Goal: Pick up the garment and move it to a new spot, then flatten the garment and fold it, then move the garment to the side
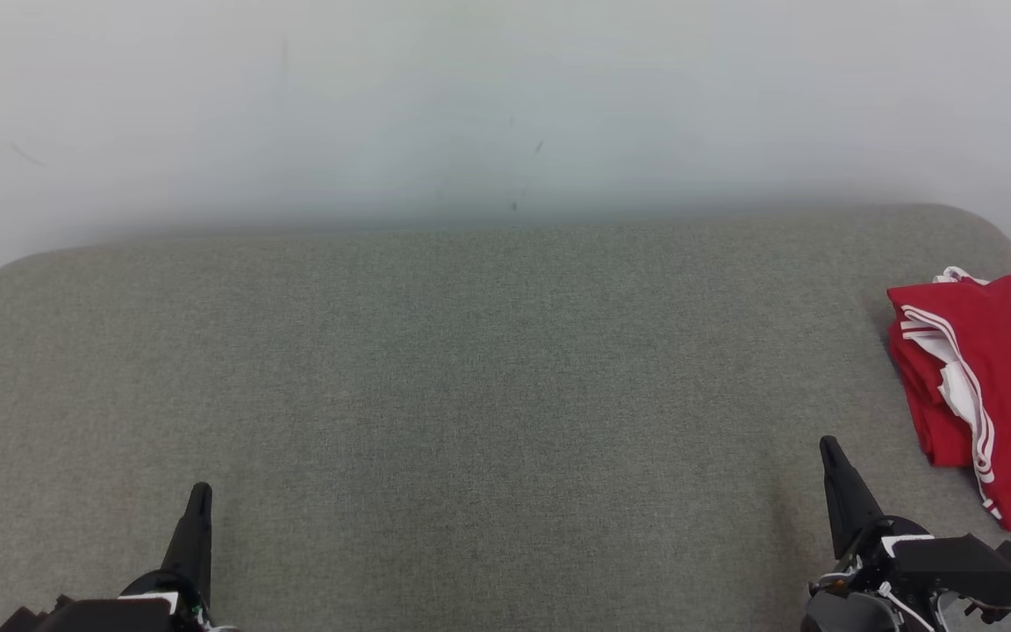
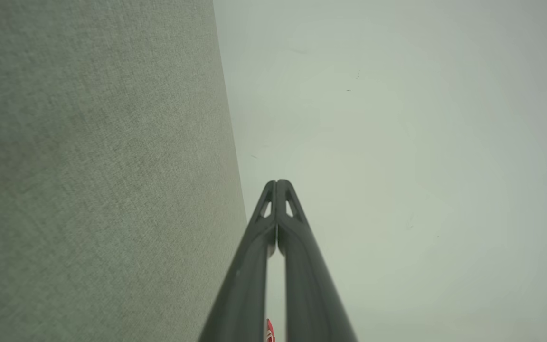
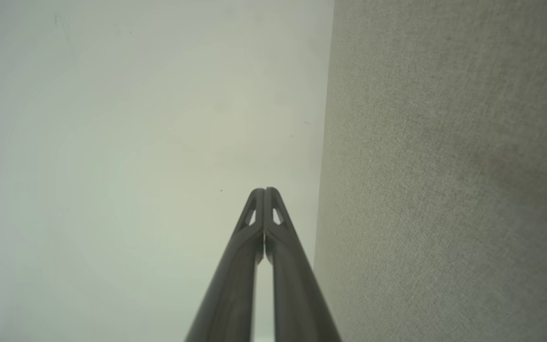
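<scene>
Garment (image 1: 1001, 369), red with white stripes, lies folded in a loose stack at the right edge of the grey fabric surface (image 1: 470, 395), toward its far right corner. Part of it runs out of the head view on that side. White trim shows along its left side, where the layers sit unevenly.

The right gripper (image 1: 828, 446) stands at the near edge of the surface, just left of the garment's near corner and apart from it, touching no cloth. Its two dark fingers are pressed together into a single point and carry nothing. The right wrist view shows the tips meeting, with only a narrow slit lower down between the fingers.

The left gripper (image 1: 199, 490) stands at the near edge toward the left corner, well apart from the garment. Its fingers are likewise pressed tip to tip and empty, as the left wrist view shows. In that view a sliver of red (image 2: 269, 332) peeks in at the bottom between the fingers, too small to tell what it is.

Both grippers point toward the far edge and the pale wall (image 1: 470, 105) behind it.
</scene>
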